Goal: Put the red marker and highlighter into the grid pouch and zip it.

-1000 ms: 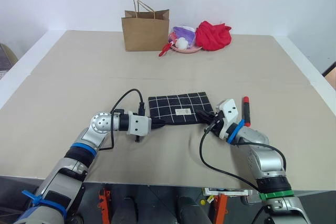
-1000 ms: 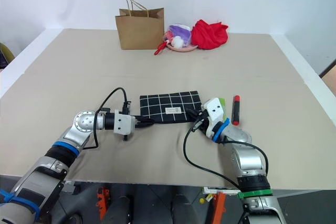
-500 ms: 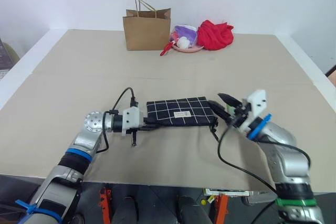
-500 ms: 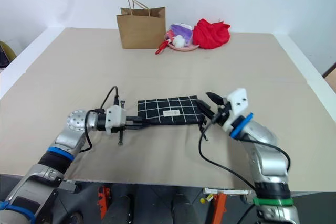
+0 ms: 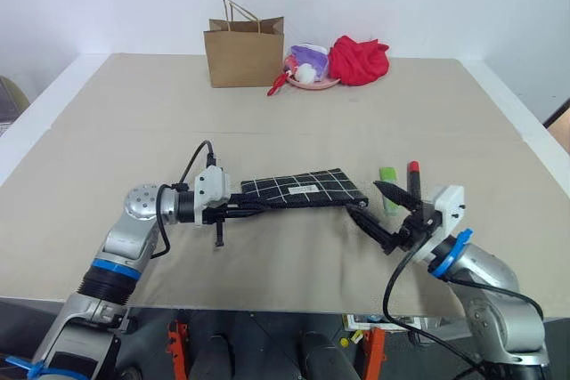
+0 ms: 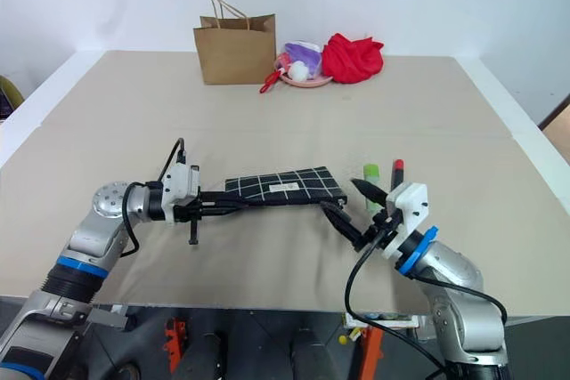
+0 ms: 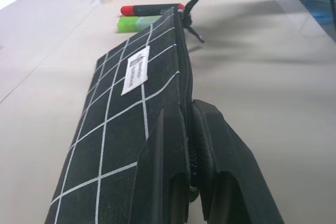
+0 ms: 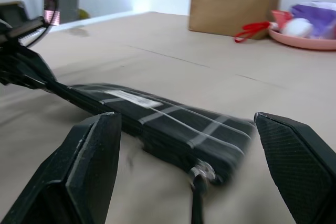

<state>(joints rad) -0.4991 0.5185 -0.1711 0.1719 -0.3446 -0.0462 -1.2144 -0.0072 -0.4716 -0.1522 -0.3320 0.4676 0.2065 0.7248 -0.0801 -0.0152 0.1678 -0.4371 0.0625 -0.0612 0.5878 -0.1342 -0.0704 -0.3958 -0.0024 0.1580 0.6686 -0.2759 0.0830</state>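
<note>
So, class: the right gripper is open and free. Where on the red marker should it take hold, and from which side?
Probably the dark middle band of the red marker, coming from above. It lies flat on the table, and the highlighter lies close alongside toward the grid pouch, so the right gripper should straddle its width carefully.

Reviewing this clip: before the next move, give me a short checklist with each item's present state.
1. Left gripper shut on black grid-lined fabric pouch: ok.
2. Right gripper open, free of pouch: ok.
3. Slim red marker on table, reachable: ok.
4. Chunky light-green highlighter beside marker: ok.
5. Pouch unzipped wide enough: cannot tell.
6. Marker and highlighter inside pouch: not ok.
</note>
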